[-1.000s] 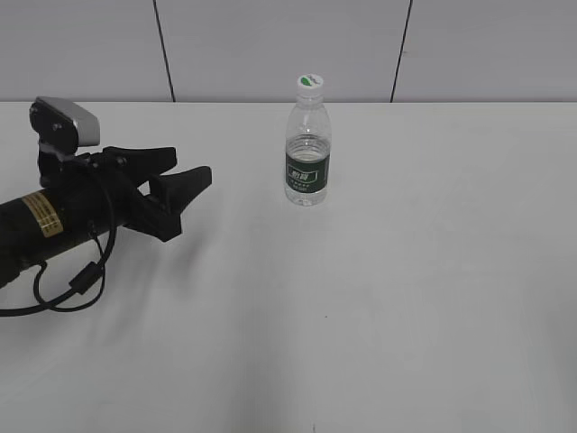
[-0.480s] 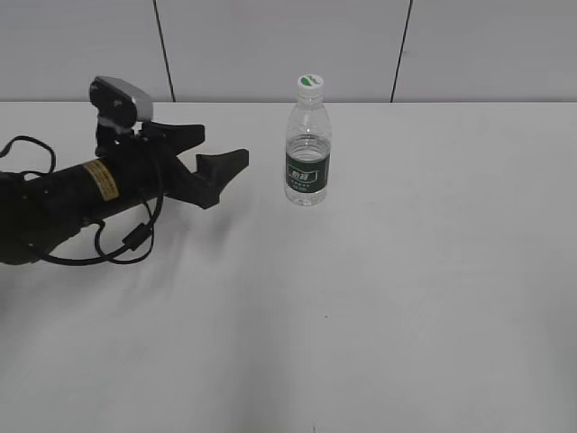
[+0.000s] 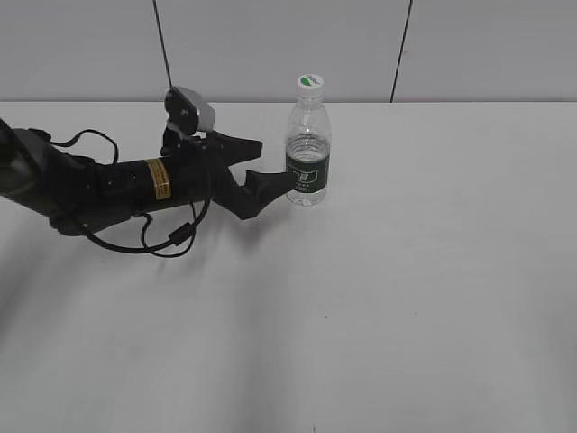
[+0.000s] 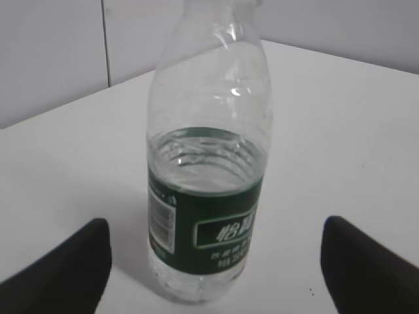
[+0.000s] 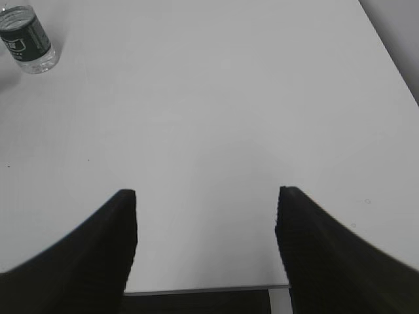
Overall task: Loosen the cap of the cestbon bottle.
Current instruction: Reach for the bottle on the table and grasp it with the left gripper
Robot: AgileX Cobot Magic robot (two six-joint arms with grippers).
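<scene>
Exterior view, bottle: the cestbon bottle (image 3: 308, 152) stands upright on the white table (image 3: 406, 289), a little above the middle of the picture, with clear water reaching to its green label.
Exterior view, cap: the cap (image 3: 310, 84) sits on the neck, white with a green mark on top.
Exterior view, left claw: the left gripper (image 3: 270, 165) reaches in from 9 o'clock, lying low and nearly level. Its fingers are spread apart. The nearer fingertip is just beside the label band at the 9 o'clock side of the bottle; whether it touches I cannot tell. It holds nothing.
Exterior view, around: a black cable (image 3: 167, 236) hangs in a loop under the arm. Behind the table stands a grey panelled wall (image 3: 270, 45).
Left wrist view, bottle: the bottle fills the middle, upright, its base between the two dark fingertips (image 4: 65, 271) at 7 and 5 o'clock. A clear gap of table shows on each side, so the fingers do not press it. The cap is cut off by the top edge.
Right wrist view, right claw: the right gripper (image 5: 206, 245) is wide open over bare table and holds nothing.
Right wrist view, bottle: only the lower part of the bottle shows, at 11 o'clock in the far corner, well apart from this claw.
</scene>
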